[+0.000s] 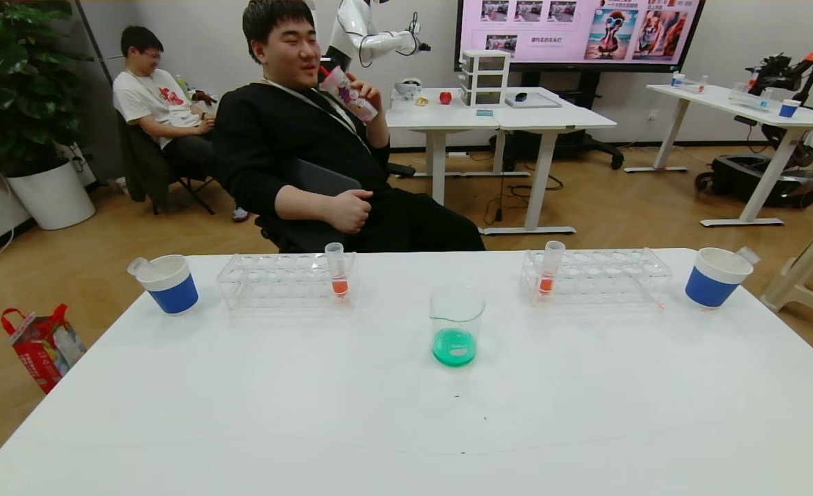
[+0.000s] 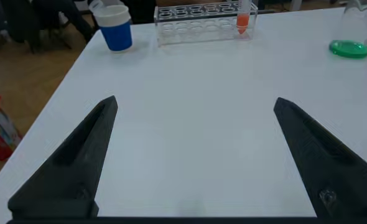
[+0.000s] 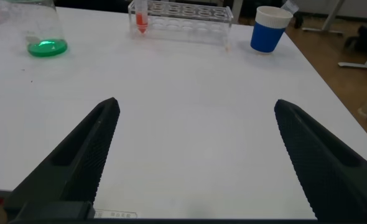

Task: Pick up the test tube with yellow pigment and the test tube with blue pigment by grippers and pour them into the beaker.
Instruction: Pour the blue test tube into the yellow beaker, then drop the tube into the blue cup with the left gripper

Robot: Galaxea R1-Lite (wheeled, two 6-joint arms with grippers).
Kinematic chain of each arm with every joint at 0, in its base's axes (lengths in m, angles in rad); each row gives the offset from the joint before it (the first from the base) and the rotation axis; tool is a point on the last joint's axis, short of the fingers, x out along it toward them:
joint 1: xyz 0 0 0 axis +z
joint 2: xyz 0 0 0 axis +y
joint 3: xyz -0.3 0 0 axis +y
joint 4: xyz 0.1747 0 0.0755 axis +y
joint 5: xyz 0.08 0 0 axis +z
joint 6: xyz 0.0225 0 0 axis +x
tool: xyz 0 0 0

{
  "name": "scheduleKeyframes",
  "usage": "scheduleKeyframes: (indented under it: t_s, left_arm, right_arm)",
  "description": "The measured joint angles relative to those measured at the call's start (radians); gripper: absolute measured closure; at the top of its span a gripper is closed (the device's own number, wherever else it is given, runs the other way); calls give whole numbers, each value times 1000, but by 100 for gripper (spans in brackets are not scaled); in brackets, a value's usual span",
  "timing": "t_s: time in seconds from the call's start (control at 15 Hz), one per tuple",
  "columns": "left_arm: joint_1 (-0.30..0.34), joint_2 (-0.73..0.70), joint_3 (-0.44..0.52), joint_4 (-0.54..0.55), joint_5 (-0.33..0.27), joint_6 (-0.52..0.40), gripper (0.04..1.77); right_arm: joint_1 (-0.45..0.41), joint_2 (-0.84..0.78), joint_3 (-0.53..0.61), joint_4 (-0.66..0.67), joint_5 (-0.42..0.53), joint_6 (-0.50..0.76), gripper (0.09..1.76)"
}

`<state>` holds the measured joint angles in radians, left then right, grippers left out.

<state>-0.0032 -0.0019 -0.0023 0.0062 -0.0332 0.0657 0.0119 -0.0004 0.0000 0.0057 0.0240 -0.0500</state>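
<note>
Two racks [image 1: 286, 281] and two cups [image 1: 167, 283] flank the green-filled beaker [image 1: 456, 325].

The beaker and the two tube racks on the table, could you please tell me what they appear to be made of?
The beaker looks like clear glass: thin, see-through walls with the green liquid plainly visible at its bottom, though clear plastic cannot be ruled out. The left rack and right rack look like clear rigid plastic, probably acrylic, with flat transparent plates and round holes.
</note>
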Motion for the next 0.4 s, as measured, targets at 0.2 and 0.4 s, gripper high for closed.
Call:
scheduleKeyframes:
  t_s: [0.2,0.4]
  left_arm:
    - [0,0,2,-3,9,-31,6]
    - [0,0,2,-3,13,-37,6]
  right_arm:
    - [0,0,0,0,0,0,11]
    - [0,0,0,0,-1,1,11]
